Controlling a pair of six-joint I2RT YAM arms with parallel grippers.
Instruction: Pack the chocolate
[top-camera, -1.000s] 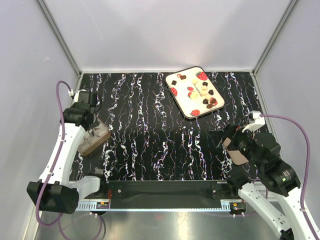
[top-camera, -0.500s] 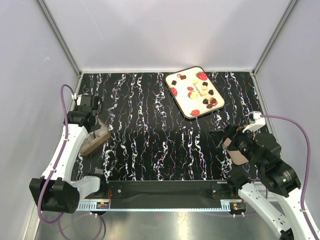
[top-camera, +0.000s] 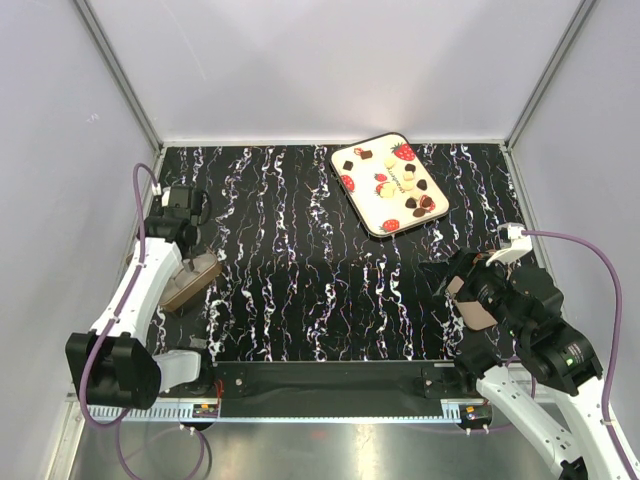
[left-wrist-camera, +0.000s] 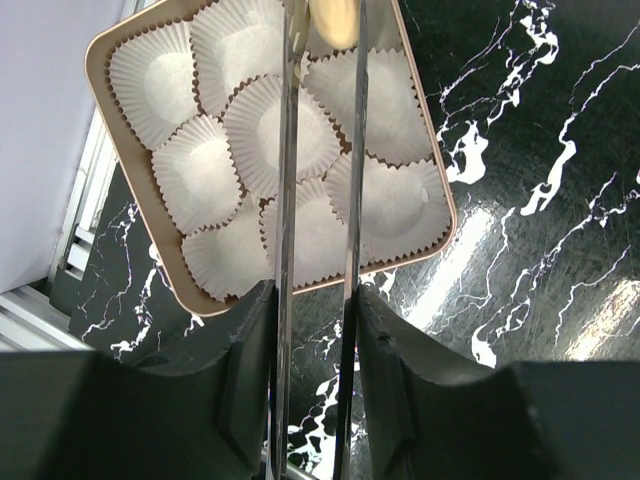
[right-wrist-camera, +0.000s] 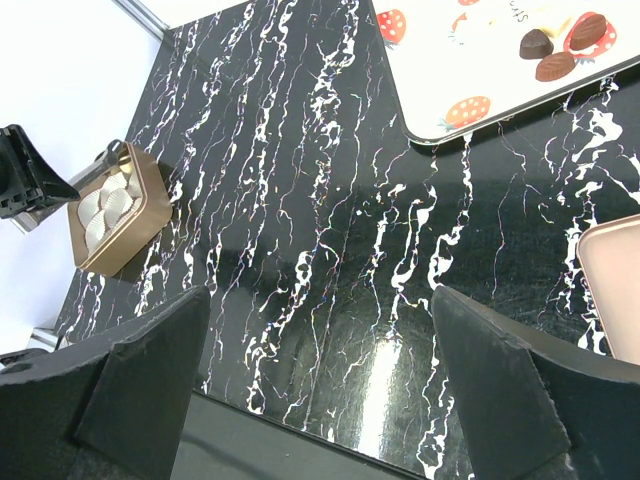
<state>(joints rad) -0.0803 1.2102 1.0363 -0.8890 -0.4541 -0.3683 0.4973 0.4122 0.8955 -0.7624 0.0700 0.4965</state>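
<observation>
Chocolate pieces (top-camera: 410, 170), dark brown and creamy white, lie on a strawberry-printed tray (top-camera: 360, 215) at the far right; a few dark ones (right-wrist-camera: 556, 66) show in the right wrist view. My left gripper (left-wrist-camera: 315, 300) is shut on metal tweezers (left-wrist-camera: 286, 200), whose tips pinch a creamy white piece (left-wrist-camera: 335, 20) over a tan box (left-wrist-camera: 120, 215) of white paper cups. In the top view the left gripper (top-camera: 183, 240) hangs above that box (top-camera: 190, 282) at the left edge. My right gripper (right-wrist-camera: 320, 300) is open and empty above the table at the near right (top-camera: 450, 275).
A flat brown lid (top-camera: 476, 306) lies under my right arm; its corner shows in the right wrist view (right-wrist-camera: 615, 290). The box also shows there at the far left (right-wrist-camera: 112, 222). Grey walls close in the black marble table (top-camera: 300, 250).
My left wrist has moved lower over the box. The right arm has not moved.
</observation>
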